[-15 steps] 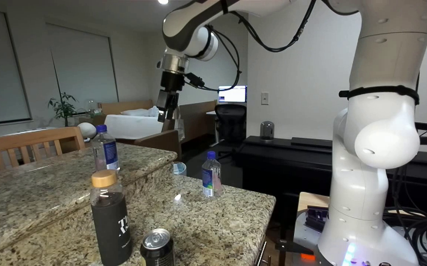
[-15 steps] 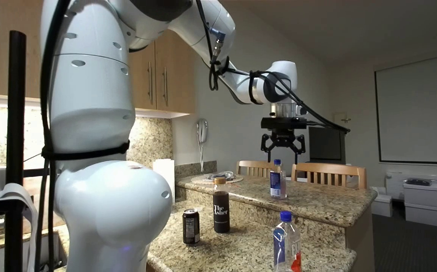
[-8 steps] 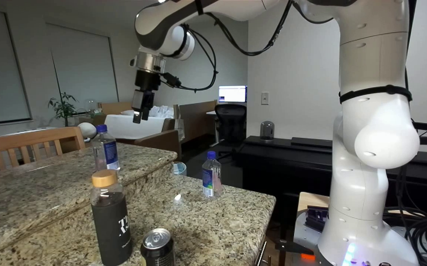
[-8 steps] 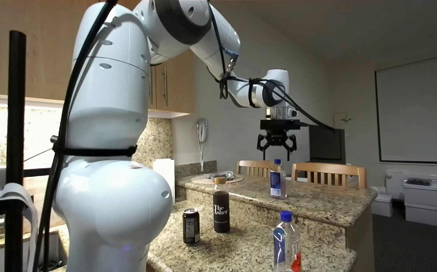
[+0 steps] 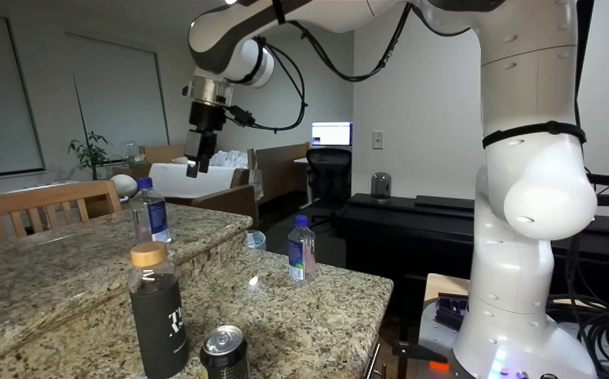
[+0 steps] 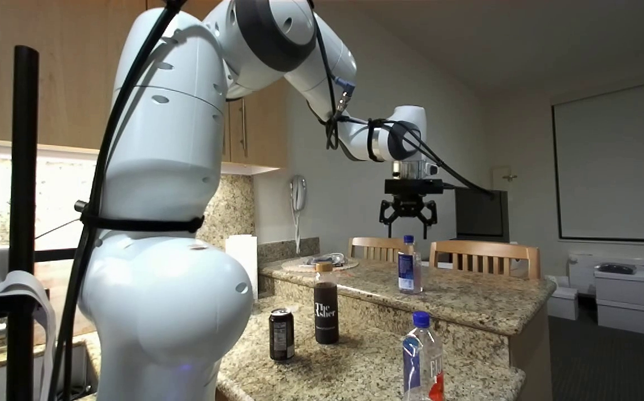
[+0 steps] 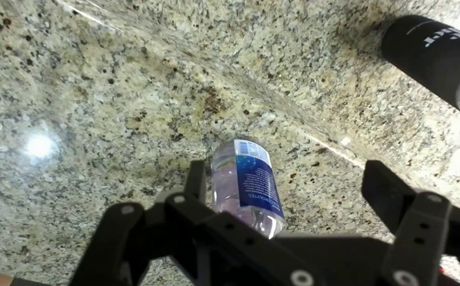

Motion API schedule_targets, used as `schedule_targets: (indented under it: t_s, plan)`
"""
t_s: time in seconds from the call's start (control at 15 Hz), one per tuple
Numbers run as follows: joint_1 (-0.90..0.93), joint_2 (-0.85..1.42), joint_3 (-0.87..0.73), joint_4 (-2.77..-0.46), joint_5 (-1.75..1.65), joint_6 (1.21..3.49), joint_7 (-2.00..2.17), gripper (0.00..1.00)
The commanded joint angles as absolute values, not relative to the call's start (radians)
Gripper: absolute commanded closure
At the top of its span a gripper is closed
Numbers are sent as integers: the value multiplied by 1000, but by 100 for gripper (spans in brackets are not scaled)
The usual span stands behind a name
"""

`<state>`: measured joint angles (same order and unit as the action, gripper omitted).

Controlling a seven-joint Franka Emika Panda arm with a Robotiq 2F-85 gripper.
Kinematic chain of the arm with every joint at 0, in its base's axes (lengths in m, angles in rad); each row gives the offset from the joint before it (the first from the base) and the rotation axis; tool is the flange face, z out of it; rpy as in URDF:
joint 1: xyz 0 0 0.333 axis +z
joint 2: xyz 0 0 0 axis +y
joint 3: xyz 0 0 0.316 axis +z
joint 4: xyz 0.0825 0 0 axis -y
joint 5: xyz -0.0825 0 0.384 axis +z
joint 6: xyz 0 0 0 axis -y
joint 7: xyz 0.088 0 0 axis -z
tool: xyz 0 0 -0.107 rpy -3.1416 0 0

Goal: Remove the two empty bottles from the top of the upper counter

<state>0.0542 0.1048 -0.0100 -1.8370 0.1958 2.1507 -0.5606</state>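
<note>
The gripper hangs, jaws spread wide, higher than the bottle on the upper counter; flask, can and another bottle stand below, chairs beyond.

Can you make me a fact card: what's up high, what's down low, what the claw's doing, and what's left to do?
Up high: blue-capped water bottle, upright on the upper granite counter
Down low: second blue-capped water bottle, black drink can and tan-capped dark flask, upright on the lower granite counter
Claw: open, holding nothing, touching neither bottle
Past the upper granite counter: two wooden chairs
Left to do: remove the bottle up high
</note>
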Motion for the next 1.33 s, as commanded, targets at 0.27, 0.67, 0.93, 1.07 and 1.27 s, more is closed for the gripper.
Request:
schedule_targets:
  t_s: [0.27, 0.67, 0.93, 1.07, 1.27]
  plan:
    - [56, 188, 79, -1738, 257, 2166, -594, 0]
    - [114, 323, 90, -1580, 29, 2161, -338, 0]
    - [159, 364, 76, -1477, -130, 2095, -181, 0]
    - [179, 381, 70, -1434, -188, 2051, -128, 0]
    - [189, 402, 66, -1388, -231, 1977, -86, 0]
